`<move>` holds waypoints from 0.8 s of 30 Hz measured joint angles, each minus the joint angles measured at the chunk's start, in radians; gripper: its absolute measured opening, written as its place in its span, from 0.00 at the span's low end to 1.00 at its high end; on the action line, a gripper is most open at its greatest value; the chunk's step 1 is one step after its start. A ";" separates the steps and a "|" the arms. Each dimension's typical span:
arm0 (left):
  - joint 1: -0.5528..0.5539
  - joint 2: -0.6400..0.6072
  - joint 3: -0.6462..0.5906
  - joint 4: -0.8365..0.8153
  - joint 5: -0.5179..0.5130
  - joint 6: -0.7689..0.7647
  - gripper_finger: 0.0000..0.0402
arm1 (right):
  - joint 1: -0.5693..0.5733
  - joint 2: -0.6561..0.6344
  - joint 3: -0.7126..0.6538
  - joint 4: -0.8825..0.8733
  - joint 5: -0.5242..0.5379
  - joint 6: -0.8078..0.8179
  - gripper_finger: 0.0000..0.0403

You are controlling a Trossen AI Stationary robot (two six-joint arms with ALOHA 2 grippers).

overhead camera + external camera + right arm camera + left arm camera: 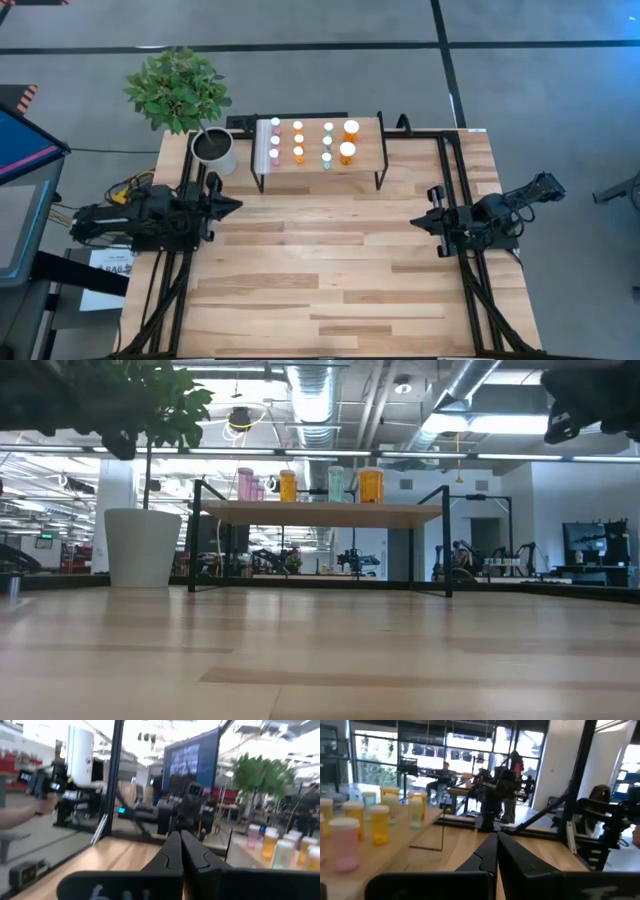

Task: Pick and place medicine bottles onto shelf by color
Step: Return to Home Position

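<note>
Left gripper (pixel 232 205): is moving in the air above the left edge of the table (pixel 330 280), fingers pressed together, empty.
Shelf (pixel 368 160): is standing at the far edge, carrying the medicine bottles (pixel 298 139) in columns of pink, orange, teal, then large orange.
Right gripper (pixel 418 222): is moving in the air above the right side, fingers together, empty.
No bottle is lying loose on the table, so the sorting is looking complete.

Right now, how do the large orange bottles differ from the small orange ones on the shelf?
Size: the large orange bottles are wider, with broad white caps; the small orange bottles are slim, small-capped. Place: the large pair stands at one end of the shelf, outside the teal bottles; the small ones line up between the teal and the pink bottles. Both kinds are orange, upright, on the shelf.
</note>
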 joint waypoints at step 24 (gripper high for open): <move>0.051 0.003 -0.119 0.085 0.024 -0.092 0.00 | 0.004 -0.029 -0.002 -0.204 0.063 0.056 0.04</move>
